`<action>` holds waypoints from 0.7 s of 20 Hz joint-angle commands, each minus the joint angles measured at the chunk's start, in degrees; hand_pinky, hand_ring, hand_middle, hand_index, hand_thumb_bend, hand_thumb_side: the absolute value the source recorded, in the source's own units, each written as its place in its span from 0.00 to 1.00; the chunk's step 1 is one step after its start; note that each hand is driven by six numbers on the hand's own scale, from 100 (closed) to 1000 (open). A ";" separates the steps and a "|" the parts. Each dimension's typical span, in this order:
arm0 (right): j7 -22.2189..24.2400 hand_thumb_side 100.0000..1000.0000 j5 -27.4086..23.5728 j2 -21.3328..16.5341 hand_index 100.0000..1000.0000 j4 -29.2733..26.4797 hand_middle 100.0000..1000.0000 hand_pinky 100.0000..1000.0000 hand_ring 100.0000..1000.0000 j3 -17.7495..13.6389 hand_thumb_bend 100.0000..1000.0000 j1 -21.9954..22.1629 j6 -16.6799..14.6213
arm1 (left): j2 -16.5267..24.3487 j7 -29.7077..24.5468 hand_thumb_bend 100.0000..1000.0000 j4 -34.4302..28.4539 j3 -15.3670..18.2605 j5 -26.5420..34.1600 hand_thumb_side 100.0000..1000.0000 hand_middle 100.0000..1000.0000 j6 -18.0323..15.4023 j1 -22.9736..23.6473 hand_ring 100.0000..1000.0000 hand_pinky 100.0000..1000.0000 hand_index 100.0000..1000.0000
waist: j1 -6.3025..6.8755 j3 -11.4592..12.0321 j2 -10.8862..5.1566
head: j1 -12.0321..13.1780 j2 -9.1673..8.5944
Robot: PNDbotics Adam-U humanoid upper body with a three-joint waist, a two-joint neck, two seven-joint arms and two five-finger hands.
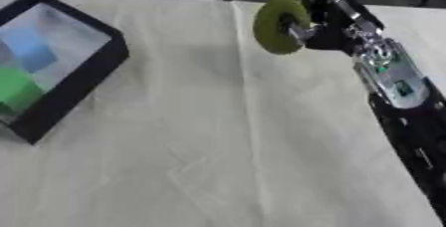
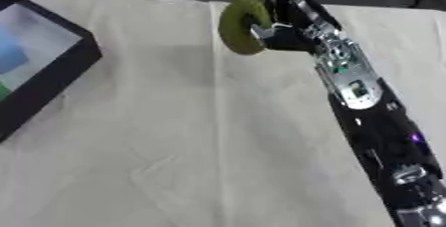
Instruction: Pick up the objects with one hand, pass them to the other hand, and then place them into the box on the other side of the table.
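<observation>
So the right hand [image 1: 318, 22] has its fingers curled round the yellow-green ring [image 1: 277, 26], held up over the surface [image 1: 218, 146], but the handoff and the drop into the black box [image 1: 83, 84] on the left haven't happened.

A yellow-green ring [image 1: 278, 25] is hanging in the air above the far middle of the cloth, standing on edge with its flat face turned toward the camera. The black-walled box [image 1: 83, 79] is sitting at the left edge, turned cornerwise, its pale floor showing. A green block [image 1: 16, 91] and a blue shape [image 1: 33, 52] are lying inside it.
</observation>
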 commanded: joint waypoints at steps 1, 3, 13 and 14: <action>0.34 0.00 0.70 0.78 0.36 -1.64 0.23 0.57 0.44 -0.43 0.10 -0.61 -0.02 | 2.14 -1.04 0.35 -2.21 -0.14 0.84 0.34 0.57 -0.01 -1.54 0.60 0.71 0.64 | 0.51 -0.11 -1.94 | 0.27 0.47; 0.45 0.00 1.71 1.62 0.36 -1.69 0.23 0.57 0.44 -0.28 0.10 -0.39 -0.08 | 2.07 -1.66 0.35 -3.23 -0.50 1.16 0.34 0.57 0.00 -2.30 0.60 0.71 0.64 | 0.59 -0.15 -2.10 | 0.37 0.66; 1.57 0.00 5.50 5.74 0.36 0.11 0.23 0.58 0.44 0.95 0.09 1.13 -0.37 | 0.42 -6.78 0.37 -6.90 -4.56 2.01 0.31 0.57 -0.94 -9.22 0.60 0.71 0.65 | 1.41 0.04 -3.17 | 0.13 1.94; 1.65 0.00 5.49 6.11 0.36 0.29 0.23 0.58 0.44 1.04 0.09 1.29 -0.40 | -0.05 -7.50 0.37 -6.92 -5.14 2.06 0.31 0.57 -1.29 -10.12 0.60 0.71 0.65 | 1.46 0.05 -3.32 | 0.13 2.18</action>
